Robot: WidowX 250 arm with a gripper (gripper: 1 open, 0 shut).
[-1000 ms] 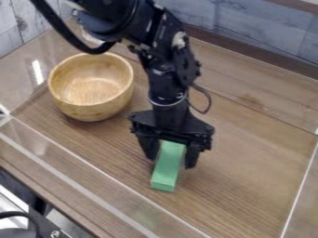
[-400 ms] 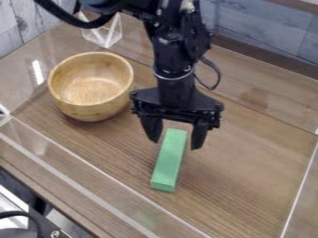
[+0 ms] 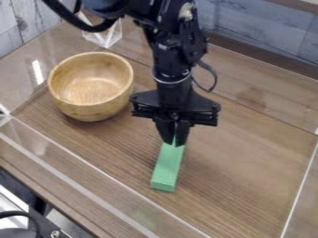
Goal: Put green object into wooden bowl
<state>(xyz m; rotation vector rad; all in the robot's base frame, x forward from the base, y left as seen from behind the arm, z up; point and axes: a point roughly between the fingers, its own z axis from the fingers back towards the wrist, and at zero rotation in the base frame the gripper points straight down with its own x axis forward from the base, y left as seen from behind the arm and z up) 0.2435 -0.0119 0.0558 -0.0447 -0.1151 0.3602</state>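
The green object [image 3: 168, 169] is a flat, bright green block lying lengthwise on the wooden table, its near end pointing at the front edge. My gripper [image 3: 178, 139] points straight down over the block's far end. Its black fingers are drawn together just above that end, which they hide. The block still rests on the table. The wooden bowl [image 3: 89, 85] is round, light tan and hollow, with nothing in it. It stands to the left of the gripper and further back, apart from both gripper and block.
A clear plastic wall [image 3: 74, 177] runs along the table's front and left sides. A small clear stand [image 3: 110, 35] lies behind the bowl. Bare wooden tabletop [image 3: 255, 121] stretches to the right of the arm.
The fingers, spread wide on either side of the block before, have closed just above its far end. The hand stayed at about the same height. The block has not moved.
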